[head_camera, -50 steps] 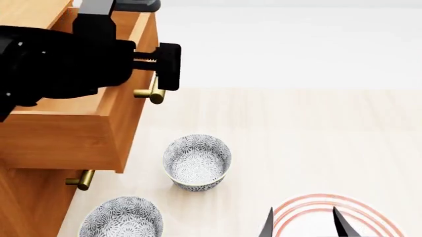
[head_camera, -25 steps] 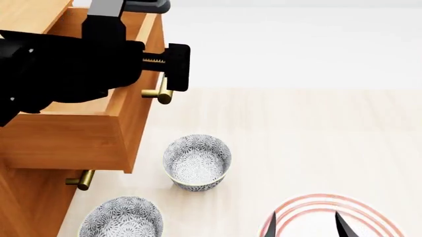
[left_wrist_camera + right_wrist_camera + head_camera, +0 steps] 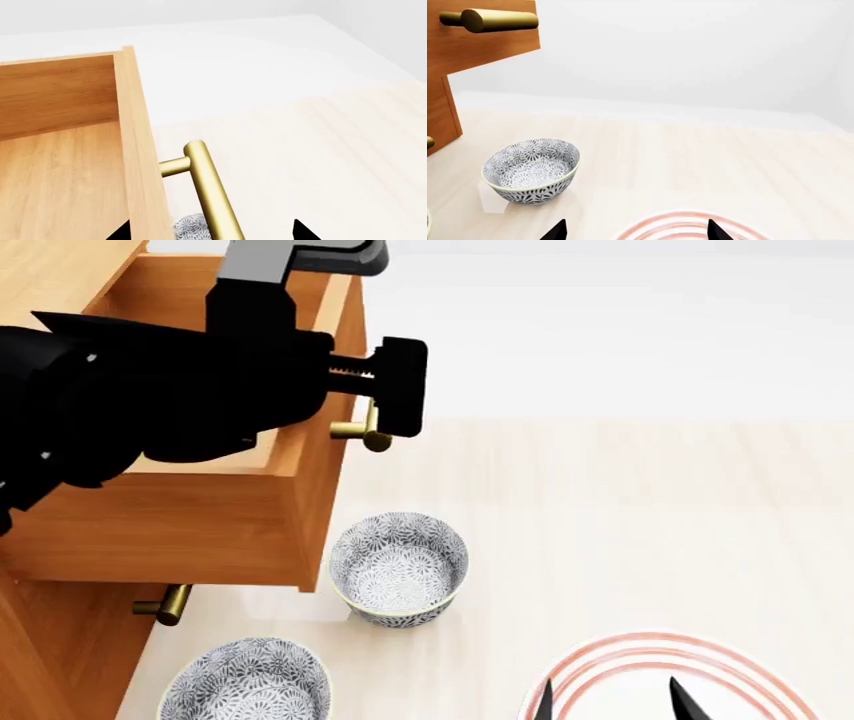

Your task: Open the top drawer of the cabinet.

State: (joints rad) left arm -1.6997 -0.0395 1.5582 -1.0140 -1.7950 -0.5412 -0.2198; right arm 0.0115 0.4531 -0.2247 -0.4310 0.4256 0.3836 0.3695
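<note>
The cabinet (image 3: pixel 54 660) stands at the left, orange-brown wood. Its top drawer (image 3: pixel 174 530) is pulled well out, showing its paler box interior (image 3: pixel 60 175). The brass bar handle (image 3: pixel 367 435) juts from the drawer's front and also shows in the left wrist view (image 3: pixel 210 195). My left gripper (image 3: pixel 358 380) is open and straddles the drawer's front panel and the handle: one fingertip (image 3: pixel 121 231) is inside the drawer, the other (image 3: pixel 301 231) is beyond the handle. My right gripper (image 3: pixel 607 702) is open and empty, low at the front right.
A patterned bowl (image 3: pixel 398 568) sits just below the open drawer's front corner; a second bowl (image 3: pixel 247 680) is nearer, by the cabinet. A pink-ringed plate (image 3: pixel 667 650) lies under my right gripper. A lower drawer's brass handle (image 3: pixel 163 605) sticks out beneath.
The top drawer has slid further out to the right, with my left gripper moving along with it. The right gripper has barely moved.
</note>
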